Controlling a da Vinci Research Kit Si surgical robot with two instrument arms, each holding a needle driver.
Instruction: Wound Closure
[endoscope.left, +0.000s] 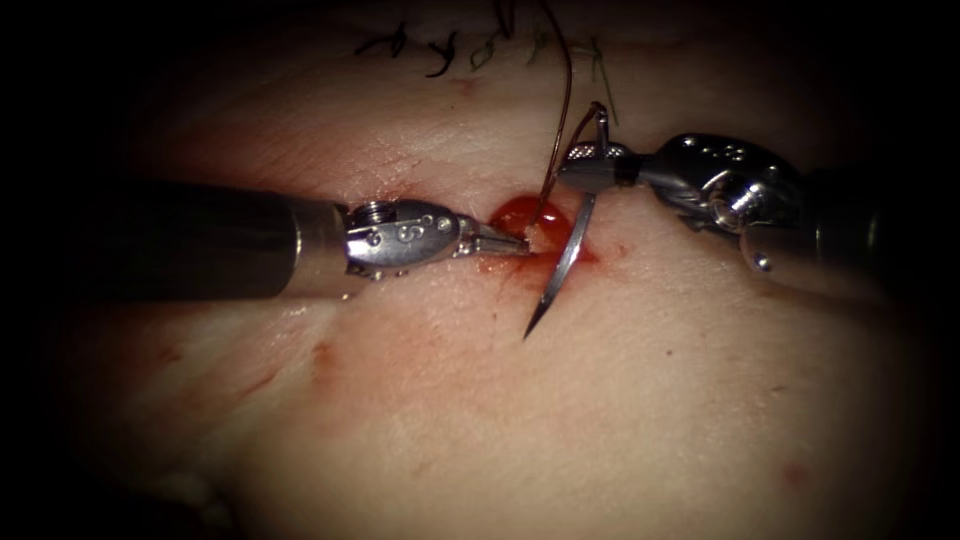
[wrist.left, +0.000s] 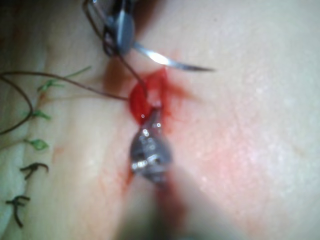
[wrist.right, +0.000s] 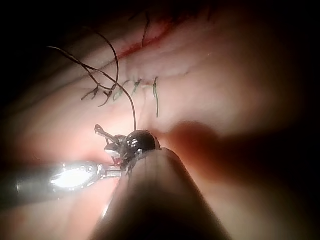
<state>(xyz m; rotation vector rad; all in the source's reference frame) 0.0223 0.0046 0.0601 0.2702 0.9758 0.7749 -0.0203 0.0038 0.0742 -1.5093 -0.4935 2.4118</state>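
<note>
A: Where is the needle?

B: It hangs from the right tool, gripped near its thread end. The curve runs down across the red fluid at the cut, and the sharp tip points down and left, free above the tissue, just below the cut. It is not in the tissue.

A: So the right jaws are closed?

B: Yes, clamped on the needle. In the left wrist view the needle sticks out bare from that tool.

A: And the thread?

B: It rises from the cut in a dark line, passes just left of the right tool and goes up past the finished stitches at the top. In the right wrist view the thread arcs up from the right tool toward those stitches.

A: The left tool?

B: It comes in from the left, its tip at the left edge of the cut, touching the red fluid. The jaws look nearly closed, pinching the tissue edge there; in the left wrist view its tip sits right at the wound lip.
</note>
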